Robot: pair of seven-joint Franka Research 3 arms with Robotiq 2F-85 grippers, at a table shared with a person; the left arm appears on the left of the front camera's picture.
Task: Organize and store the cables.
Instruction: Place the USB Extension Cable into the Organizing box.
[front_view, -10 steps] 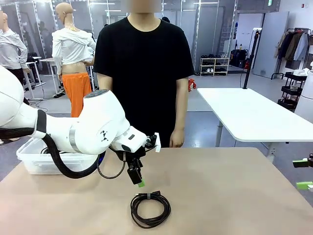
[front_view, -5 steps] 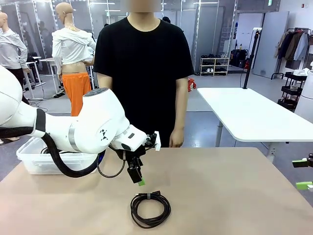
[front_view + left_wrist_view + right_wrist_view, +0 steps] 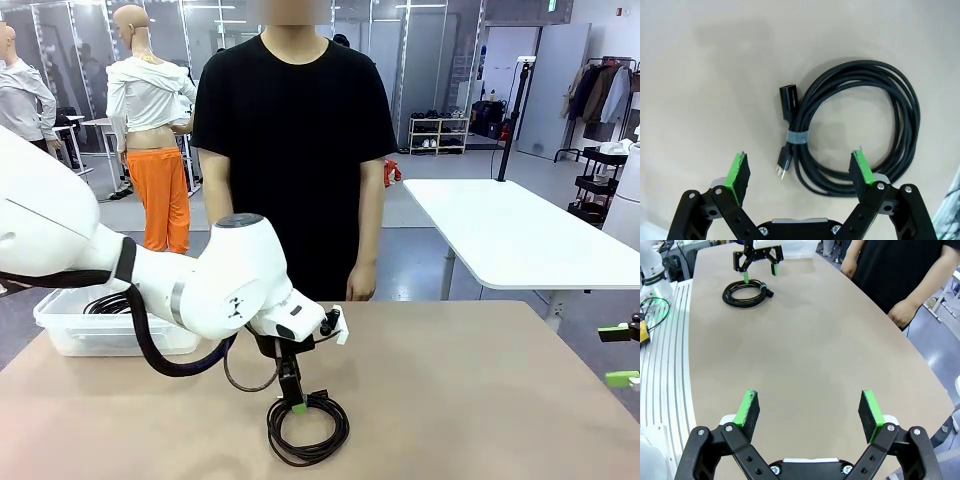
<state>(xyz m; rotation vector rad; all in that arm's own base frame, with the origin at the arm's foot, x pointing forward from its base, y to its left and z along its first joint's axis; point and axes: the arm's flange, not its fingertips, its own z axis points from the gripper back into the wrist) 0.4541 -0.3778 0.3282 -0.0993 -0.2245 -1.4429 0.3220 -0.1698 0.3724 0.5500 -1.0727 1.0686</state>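
The table (image 3: 470,390) in front of me is carrying a coiled black cable (image 3: 307,428) near my edge, tied with a small band (image 3: 797,137), its plug lying flat. A clear plastic bin (image 3: 75,330) is sitting at the table's left far corner, holding more cables (image 3: 108,304).

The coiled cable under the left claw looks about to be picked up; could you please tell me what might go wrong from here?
1. The left claw is open over the banded side of the cable, so it may catch only some loops and the rest could sag.
2. The plug lies between the fingers and might be pinched instead.
3. The bin already holds another cable, so they could tangle.
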